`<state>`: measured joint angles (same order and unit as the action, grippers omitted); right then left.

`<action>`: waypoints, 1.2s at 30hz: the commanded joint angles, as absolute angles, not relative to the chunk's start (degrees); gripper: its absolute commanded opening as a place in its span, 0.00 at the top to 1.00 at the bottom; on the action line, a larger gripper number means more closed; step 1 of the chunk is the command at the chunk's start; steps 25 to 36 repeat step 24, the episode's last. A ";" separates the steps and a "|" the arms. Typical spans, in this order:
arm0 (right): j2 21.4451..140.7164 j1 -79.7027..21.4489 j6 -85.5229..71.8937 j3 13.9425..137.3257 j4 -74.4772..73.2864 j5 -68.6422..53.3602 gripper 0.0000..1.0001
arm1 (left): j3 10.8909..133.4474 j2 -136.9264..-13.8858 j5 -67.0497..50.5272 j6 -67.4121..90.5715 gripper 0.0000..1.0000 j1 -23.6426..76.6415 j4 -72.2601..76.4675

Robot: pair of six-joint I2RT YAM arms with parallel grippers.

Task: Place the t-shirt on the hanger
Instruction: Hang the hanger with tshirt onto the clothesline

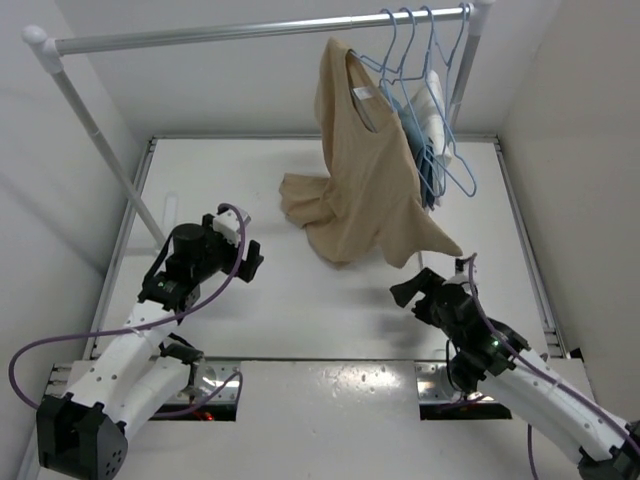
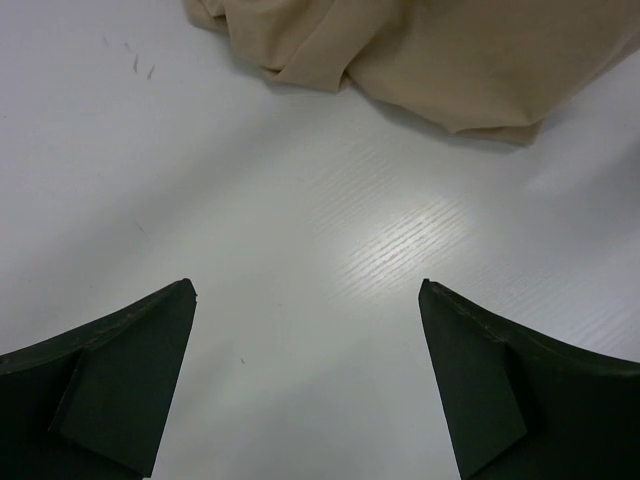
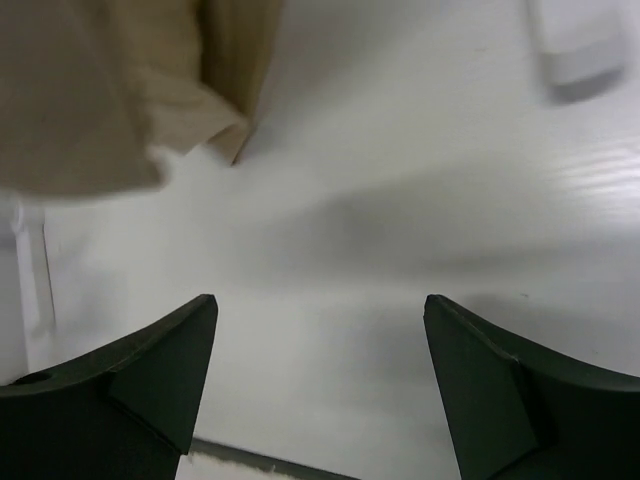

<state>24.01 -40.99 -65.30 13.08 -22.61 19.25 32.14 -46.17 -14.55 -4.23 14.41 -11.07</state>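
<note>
**T-shirt hangs at the rail, both end effectors released**

The tan t-shirt (image 1: 365, 160) hangs from the right part of the metal rail (image 1: 250, 30), on a light-blue wire hanger (image 1: 392, 45) whose hook sits over the rail beside several like hangers. One shoulder of the shirt peaks high, close under the rail. The neck opening faces the top camera, with the small white label (image 1: 364, 93) showing inside it. It cannot be told whether the wire sits inside both shoulders. The cloth falls slantwise. Its left part lies bunched on the white surface (image 1: 330, 310), and a pointed corner reaches down to the right, near the right arm. Just behind the shirt, on the neighbouring hangers, hang a dark-blue garment (image 1: 428, 165) and a white garment (image 1: 433, 100).

The left end effector (image 1: 245, 240) is low over the surface, well apart from the shirt, and is released and empty. Its wrist view shows the fingers (image 2: 120, 380) spread wide with bare surface between them and the bunched shirt (image 2: 440, 60) lying ahead.

The right end effector (image 1: 418, 288) is likewise released and grasps nothing. It sits just below the shirt's pointed corner. In its wrist view, a fold of the shirt (image 3: 100, 90) hangs at the upper left above the spread fingers (image 3: 150, 380), not touching them.
</note>
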 commanded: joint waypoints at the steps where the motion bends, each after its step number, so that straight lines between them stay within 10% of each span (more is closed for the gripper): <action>1: 18.56 -40.78 -78.22 12.92 -38.23 31.81 0.16 | 31.11 -45.18 -13.80 -3.43 0.00 13.62 -8.88; 11: 25.30 -40.78 -81.54 18.98 -41.13 39.09 0.01 | 28.13 -44.12 -13.80 -3.43 0.00 13.10 -8.88; 36: 35.60 -41.30 -84.29 24.61 -41.31 41.66 0.00 | 26.98 -43.59 -13.27 -3.96 0.00 12.57 -8.26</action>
